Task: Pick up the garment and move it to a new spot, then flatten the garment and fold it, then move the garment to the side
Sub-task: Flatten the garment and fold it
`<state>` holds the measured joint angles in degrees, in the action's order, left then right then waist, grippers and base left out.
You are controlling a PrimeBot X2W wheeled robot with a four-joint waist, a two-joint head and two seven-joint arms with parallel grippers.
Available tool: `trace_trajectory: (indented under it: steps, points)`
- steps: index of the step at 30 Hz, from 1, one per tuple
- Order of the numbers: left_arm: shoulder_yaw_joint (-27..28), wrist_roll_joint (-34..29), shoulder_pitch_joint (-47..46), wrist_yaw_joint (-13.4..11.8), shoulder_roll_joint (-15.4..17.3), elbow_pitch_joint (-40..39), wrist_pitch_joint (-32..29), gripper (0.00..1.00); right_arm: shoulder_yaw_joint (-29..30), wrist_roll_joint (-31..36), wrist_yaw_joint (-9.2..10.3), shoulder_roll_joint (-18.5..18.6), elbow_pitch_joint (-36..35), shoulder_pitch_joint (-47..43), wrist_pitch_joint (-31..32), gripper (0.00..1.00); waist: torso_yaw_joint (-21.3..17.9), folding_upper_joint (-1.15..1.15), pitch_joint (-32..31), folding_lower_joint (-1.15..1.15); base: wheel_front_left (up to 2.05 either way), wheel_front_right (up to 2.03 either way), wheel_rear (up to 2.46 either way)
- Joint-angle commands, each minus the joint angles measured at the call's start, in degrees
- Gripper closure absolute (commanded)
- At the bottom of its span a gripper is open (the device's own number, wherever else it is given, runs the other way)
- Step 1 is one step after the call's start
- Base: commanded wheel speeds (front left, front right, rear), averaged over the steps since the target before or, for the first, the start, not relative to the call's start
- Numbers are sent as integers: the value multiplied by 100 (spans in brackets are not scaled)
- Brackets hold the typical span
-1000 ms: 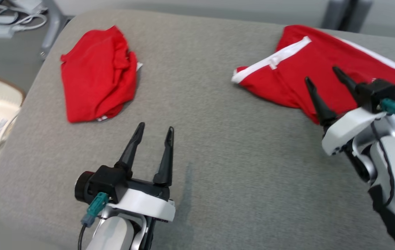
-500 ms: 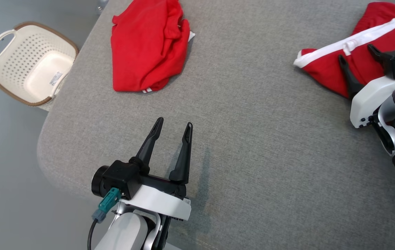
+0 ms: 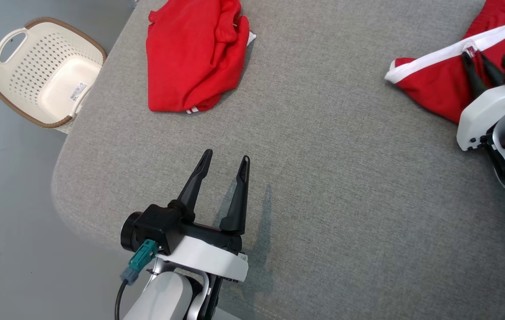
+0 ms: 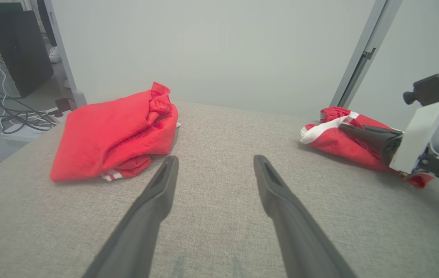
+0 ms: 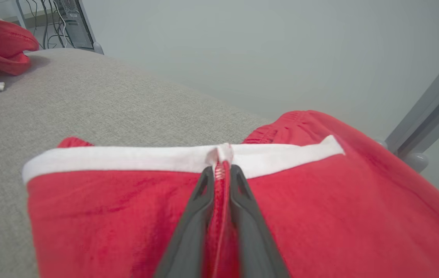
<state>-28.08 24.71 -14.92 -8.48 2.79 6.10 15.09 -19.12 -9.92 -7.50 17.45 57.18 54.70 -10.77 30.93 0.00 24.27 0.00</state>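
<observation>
A red garment with a white stripe lies crumpled at the table's far right. My right gripper is shut on it, pinching a raised fold of red cloth just below the white stripe. In the right wrist view that gripper holds the fold of the garment between both fingers. My left gripper hovers open over bare table near the front edge, holding nothing. The left wrist view shows its gripper open, with the garment and the right gripper off to the right.
A second red garment, loosely folded, lies at the table's far left. The grey padded table stretches bare between the two garments. A cream perforated basket stands on the floor left of the table.
The head camera has tilted and turned, shifting the whole picture. My right gripper has closed from open onto a fold of the striped garment. The left gripper stays open and has shifted slightly.
</observation>
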Motion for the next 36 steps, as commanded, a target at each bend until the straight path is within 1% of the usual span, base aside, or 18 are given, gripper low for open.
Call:
trace_trajectory:
  steps: [1, 6, 10, 13, 15, 16, 18, 20, 24, 27, 32, 36]
  points:
    - [26, -22, -90, -17, 21, 16, 13, 0, 2, 30, 2, -1, 39, 44, -68, 100, -35, 0, -16, 0, 0, 0, 0]
    - [117, -128, -95, 25, 22, 95, 13, 0, -26, -120, 2, -197, 15, -4, -269, 100, -262, 0, -165, 0, 0, 0, 0]
    - [291, -284, 4, 62, 22, 170, 13, 0, -170, -491, 2, -471, -309, -316, -389, 100, -610, 0, -449, 0, 0, 0, 0]
    - [488, -420, 80, 127, 23, 250, 13, 0, -581, -940, 2, -637, -786, -720, -404, 100, -965, 0, -714, 0, 0, 0, 0]
    - [655, -528, 149, 162, 22, 301, 13, 0, -979, -1346, 2, -643, -1201, -1035, -347, 100, -1235, 0, -913, 0, 0, 0, 0]
    - [737, -580, 164, 188, 24, 324, 13, 0, -1197, -1555, 2, -583, -1433, -1201, -280, 100, -1366, 0, -1000, 0, 0, 0, 0]
    - [934, -679, 209, 240, 23, 352, 13, 0, -1637, -1954, 2, -405, -1926, -1534, -79, 100, -1650, 0, -1174, 0, 0, 0, 0]
    - [1112, -777, 270, 302, 19, 386, 13, 0, -2226, -2208, 2, -114, -2438, -1814, 165, 100, -1914, 0, -1337, 0, 0, 0, 0]
    - [1408, -933, 361, 428, 23, 434, 13, 0, -3089, -2770, 2, 572, -3394, -2213, 538, 100, -2313, 0, -1581, 0, 0, 0, 0]
    - [1536, -1004, 395, 492, 21, 436, 13, 0, -3634, -3015, 2, 1150, -3938, -2315, 800, 100, -2511, 0, -1677, 0, 0, 0, 0]
    - [1614, -1058, 419, 544, 23, 453, 13, 0, -4204, -3269, 2, 1875, -4430, -2274, 1032, 100, -2689, 0, -1753, 0, 0, 0, 0]
    - [1641, -1092, 449, 590, 23, 475, 13, 0, -4476, -3431, 2, 2290, -4532, -2249, 1121, 100, -2761, 0, -1784, 0, 0, 0, 0]
